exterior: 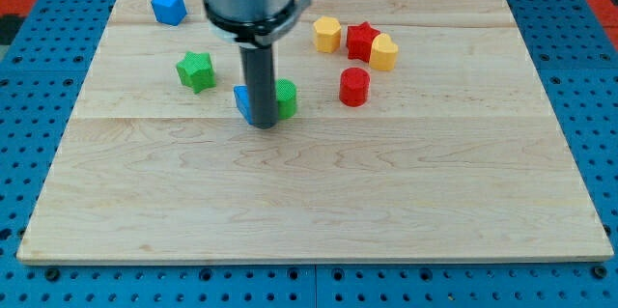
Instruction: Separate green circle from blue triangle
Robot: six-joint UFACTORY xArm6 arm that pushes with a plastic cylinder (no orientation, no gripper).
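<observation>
The green circle (286, 98) sits near the board's middle, a little toward the view's top. The blue triangle (242, 103) is just to its left, mostly hidden behind my rod. My tip (262, 124) rests on the board right between the two blocks, at their lower edges, touching or almost touching both. Whether the two blocks touch each other is hidden by the rod.
A green star (196, 70) lies left of the pair. A blue cube (168, 6) is at the top left. A yellow hexagon (327, 34), red star (361, 40), yellow block (384, 52) and red cylinder (354, 86) cluster at the upper right. The wooden board (309, 202) lies on blue pegboard.
</observation>
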